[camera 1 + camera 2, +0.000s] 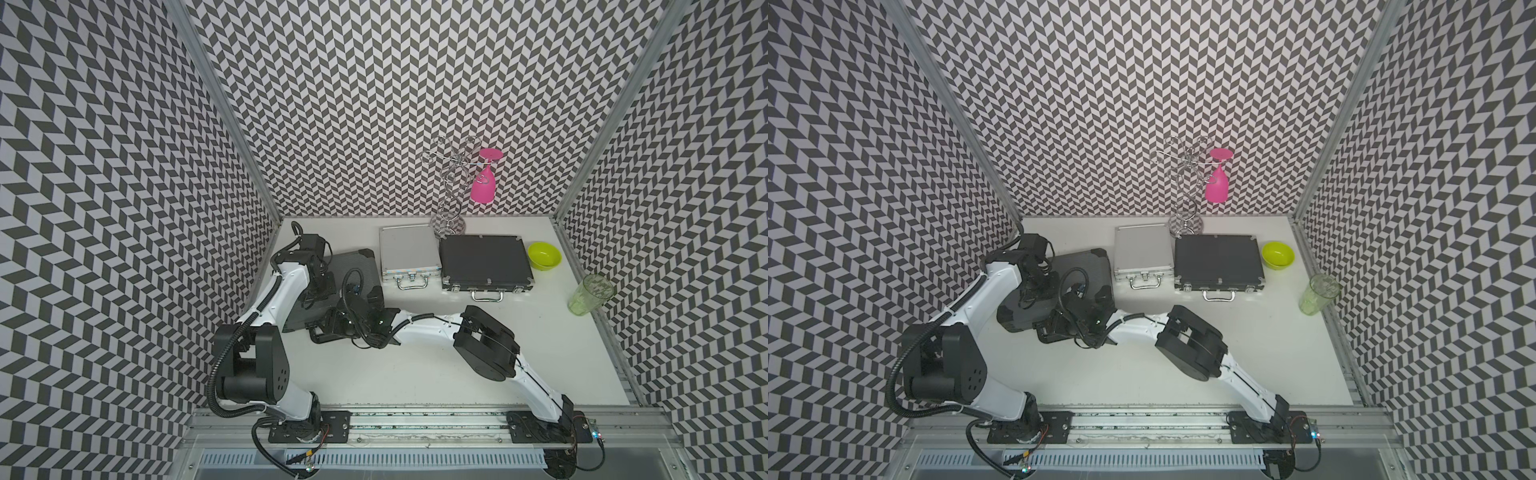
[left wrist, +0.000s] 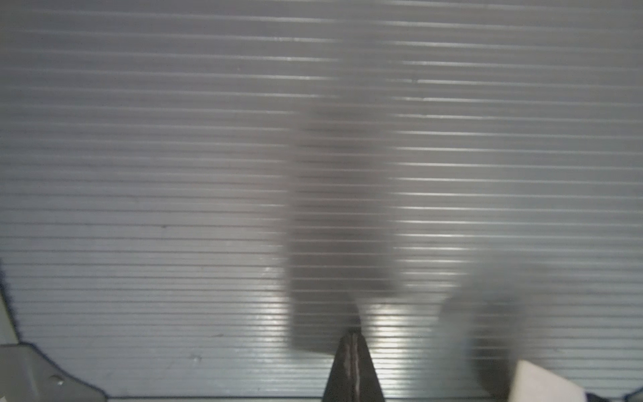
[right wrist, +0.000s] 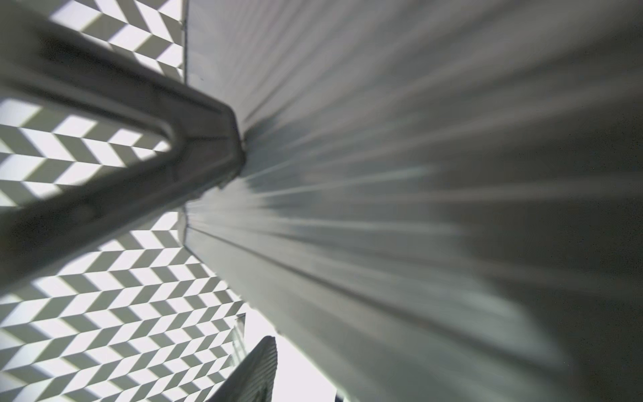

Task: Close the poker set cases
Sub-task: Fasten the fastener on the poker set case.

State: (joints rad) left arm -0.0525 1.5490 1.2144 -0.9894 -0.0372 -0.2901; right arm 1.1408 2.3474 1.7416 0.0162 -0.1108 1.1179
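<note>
Your grey ribbed case (image 1: 353, 266): left side of table (image 1: 415, 374), under both arms; left gripper (image 2: 353, 344): pinched tight, tips on its ribbed lid; right gripper (image 3: 252, 243): jaws apart, straddling its edge, actual grip you cannot tell; silver case (image 1: 409, 251), black case (image 1: 484, 257): lids down, in a row to its right.

Up front the table (image 1: 415, 374) lies bare — easy passage. Along the back the silver case (image 1: 409, 253), black case (image 1: 484, 259) and green bowl (image 1: 544, 254) sit in a close row, the wire rack (image 1: 448, 223) rising behind; a tumbler (image 1: 590, 295) guards the right edge. Left arm (image 1: 286, 291) and right arm (image 1: 428, 332) crowd the ribbed case (image 1: 353, 266).
</note>
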